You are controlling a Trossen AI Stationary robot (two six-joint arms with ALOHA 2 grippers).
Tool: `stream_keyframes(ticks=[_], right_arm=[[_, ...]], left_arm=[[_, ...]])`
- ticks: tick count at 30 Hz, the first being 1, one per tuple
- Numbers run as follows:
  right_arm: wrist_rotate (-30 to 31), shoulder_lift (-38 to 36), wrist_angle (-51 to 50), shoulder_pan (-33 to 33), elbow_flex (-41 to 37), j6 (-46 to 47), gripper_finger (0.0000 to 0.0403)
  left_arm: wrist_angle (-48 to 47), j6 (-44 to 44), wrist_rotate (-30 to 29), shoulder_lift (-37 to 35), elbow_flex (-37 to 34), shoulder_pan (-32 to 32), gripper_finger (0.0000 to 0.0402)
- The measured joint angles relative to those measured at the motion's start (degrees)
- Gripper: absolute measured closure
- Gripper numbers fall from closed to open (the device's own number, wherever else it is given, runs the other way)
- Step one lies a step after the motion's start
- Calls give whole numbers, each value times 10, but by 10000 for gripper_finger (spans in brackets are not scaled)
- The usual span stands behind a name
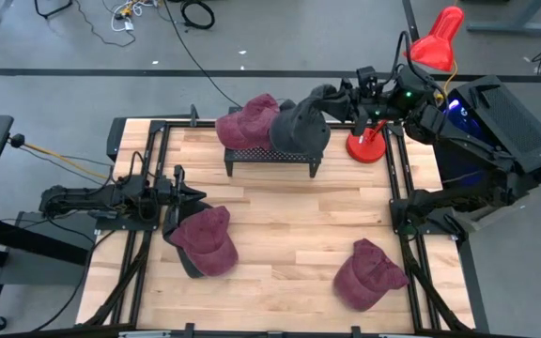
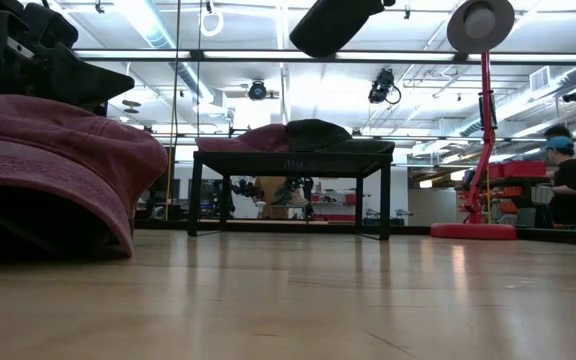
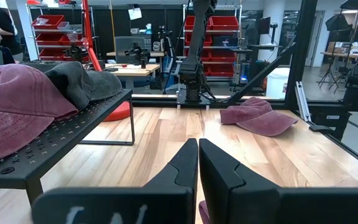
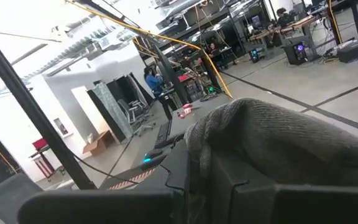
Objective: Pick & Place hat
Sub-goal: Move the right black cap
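Your right gripper (image 1: 338, 97) was clamped on the grey hat (image 1: 301, 124) above the rack (image 1: 270, 156), beside a maroon hat (image 1: 247, 117). Released off-centre, it could have slid off. Your left gripper (image 1: 195, 194), fingers together, waited at another maroon hat (image 1: 207, 240).

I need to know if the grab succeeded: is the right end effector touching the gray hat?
Touching: in the right wrist view the gray hat fabric sits pinched in the right end effector.

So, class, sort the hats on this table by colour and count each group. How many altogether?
Maroon hats: 3, one on the rack at, two on the table at and
Dark grey hats: 3, one on the rack, one held above it by the right gripper, one under the left maroon hat on the table
Total: 6
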Motion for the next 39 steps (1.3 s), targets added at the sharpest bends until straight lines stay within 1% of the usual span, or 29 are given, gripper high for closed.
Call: stream_keyframes(ticks=[2,4,8,17,23,27,31,33,39], right_arm=[[-5,5,1,0,0,0,371],[-25,15,2,0,0,7,371],[-50,41,29,0,0,37,371],[-106,100,164,1,0,121,371],[-130,119,214,-1,0,142,371],[-145,117,206,-14,0,111,371],[-211,118,199,-37,0,90,371],[-234,118,188,-46,0,84,371],[-246,118,160,-55,0,84,371]], left_arm=[[0,0,0,0,0,0,381],[0,0,0,0,0,0,381],[0,0,0,0,0,0,381],[0,0,0,0,0,0,381],[0,0,0,0,0,0,381],[0,0,0,0,0,0,381],[0,0,0,0,0,0,381],[0,0,0,0,0,0,381],[0,0,0,0,0,0,381]])
